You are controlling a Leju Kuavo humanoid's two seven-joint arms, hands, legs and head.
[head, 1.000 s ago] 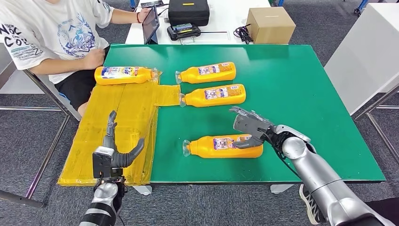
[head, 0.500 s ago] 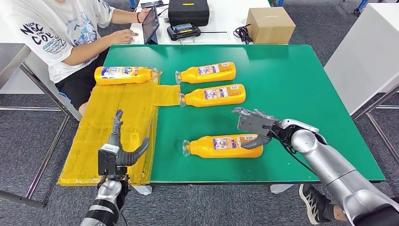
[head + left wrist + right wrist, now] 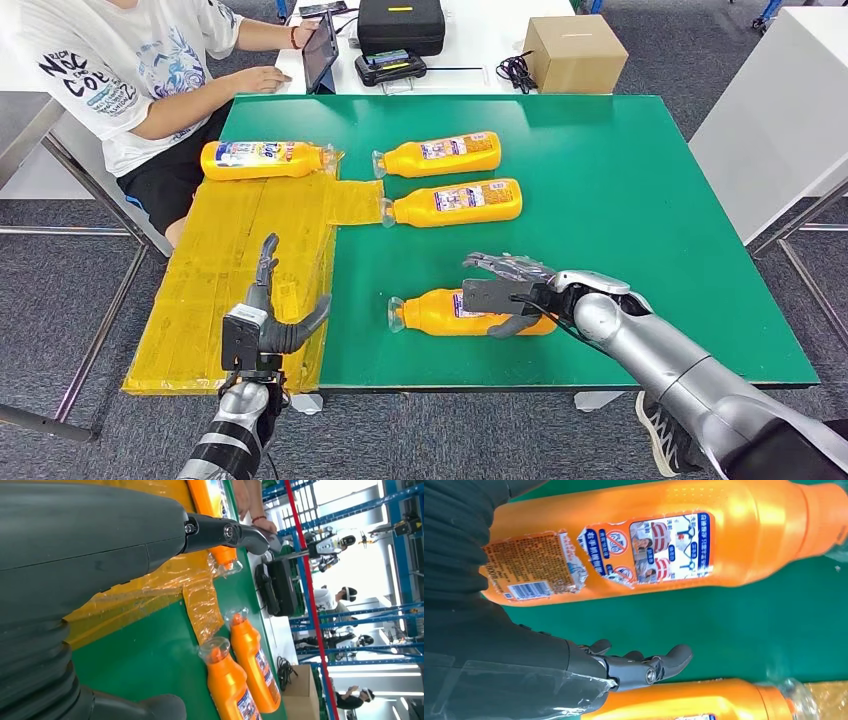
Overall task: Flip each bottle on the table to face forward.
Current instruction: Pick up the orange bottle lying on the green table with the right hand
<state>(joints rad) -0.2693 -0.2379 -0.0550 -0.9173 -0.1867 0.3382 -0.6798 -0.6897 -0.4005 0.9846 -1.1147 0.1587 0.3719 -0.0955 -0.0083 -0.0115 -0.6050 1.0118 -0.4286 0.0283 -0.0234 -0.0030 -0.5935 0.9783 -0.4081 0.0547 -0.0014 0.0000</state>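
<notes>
The right hand (image 3: 503,293) covers the near bottle (image 3: 432,311), hiding its label; grasp cannot be told. The left hand (image 3: 262,325) hovers with fingers spread, holding nothing.

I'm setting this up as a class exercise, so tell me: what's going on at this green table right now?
A humanoid robot is working on four orange bottles lying on their sides. Its right hand is over the nearest bottle at the front of the green table, fingers spread above it and thumb at its near side; a firm grip is not clear. Its left hand hovers open above the yellow sheet. Two bottles lie mid-table, another on the sheet's far end. A seated person uses a tablet.
</notes>
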